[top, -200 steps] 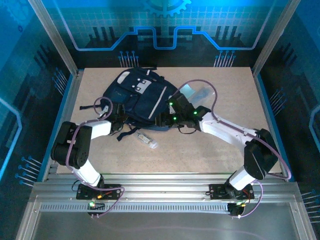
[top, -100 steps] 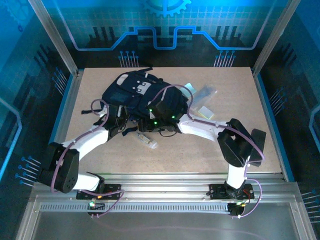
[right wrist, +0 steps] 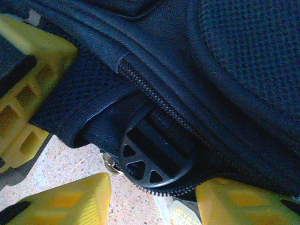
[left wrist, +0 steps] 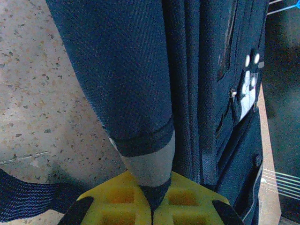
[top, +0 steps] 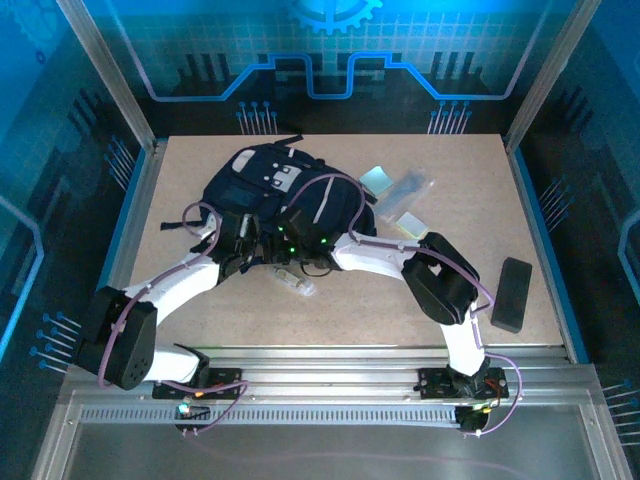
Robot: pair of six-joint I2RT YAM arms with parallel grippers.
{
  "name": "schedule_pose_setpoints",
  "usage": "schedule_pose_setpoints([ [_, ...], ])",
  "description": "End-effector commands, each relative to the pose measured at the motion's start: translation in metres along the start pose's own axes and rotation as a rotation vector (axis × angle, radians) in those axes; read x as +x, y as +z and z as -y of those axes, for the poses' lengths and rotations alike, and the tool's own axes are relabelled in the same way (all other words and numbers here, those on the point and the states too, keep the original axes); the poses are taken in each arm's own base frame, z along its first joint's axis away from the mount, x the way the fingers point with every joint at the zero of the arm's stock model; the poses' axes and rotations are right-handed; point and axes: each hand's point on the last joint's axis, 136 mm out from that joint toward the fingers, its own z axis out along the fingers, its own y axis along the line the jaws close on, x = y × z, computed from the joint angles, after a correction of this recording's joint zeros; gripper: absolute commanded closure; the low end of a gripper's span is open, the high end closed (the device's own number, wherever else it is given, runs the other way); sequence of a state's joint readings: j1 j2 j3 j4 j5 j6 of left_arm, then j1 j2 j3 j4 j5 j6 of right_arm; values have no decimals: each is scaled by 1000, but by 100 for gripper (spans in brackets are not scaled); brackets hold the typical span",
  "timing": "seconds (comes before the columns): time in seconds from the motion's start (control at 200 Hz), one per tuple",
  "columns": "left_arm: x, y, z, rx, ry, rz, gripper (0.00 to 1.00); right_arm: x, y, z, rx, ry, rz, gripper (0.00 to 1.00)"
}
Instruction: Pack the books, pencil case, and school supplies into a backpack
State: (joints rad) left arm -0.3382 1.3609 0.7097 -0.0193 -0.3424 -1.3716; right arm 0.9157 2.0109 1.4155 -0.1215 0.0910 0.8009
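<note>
Left gripper is clamped on a navy-and-grey fabric flap of the backpack. Right gripper has its jaws spread, gripping nothing, and sits right against the bag's zipper and a round black buckle. Top view: the backpack lies left of centre on the table with the clear tube just in front. The blue pad, pencil case and yellow-green pad lie off its right side, and a black block is well apart at the right edge.

The backpack is showing coarse, matt woven cloth. Its buckle is gleaming as smooth black plastic. The table is looking speckled and matt.
</note>
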Motion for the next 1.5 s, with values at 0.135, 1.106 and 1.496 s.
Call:
schedule_pose_setpoints([
  [0.135,8,-15,33,116,-38,-9,100,-20,-48,-19,-53,20,102,50],
  [1.106,8,-31,57,202,-184,-53,100,-18,16,26,65,56,136,51],
  [1.496,23,-48,63,227,-213,-143,100,-50,21,46,326,-77,362,51],
])
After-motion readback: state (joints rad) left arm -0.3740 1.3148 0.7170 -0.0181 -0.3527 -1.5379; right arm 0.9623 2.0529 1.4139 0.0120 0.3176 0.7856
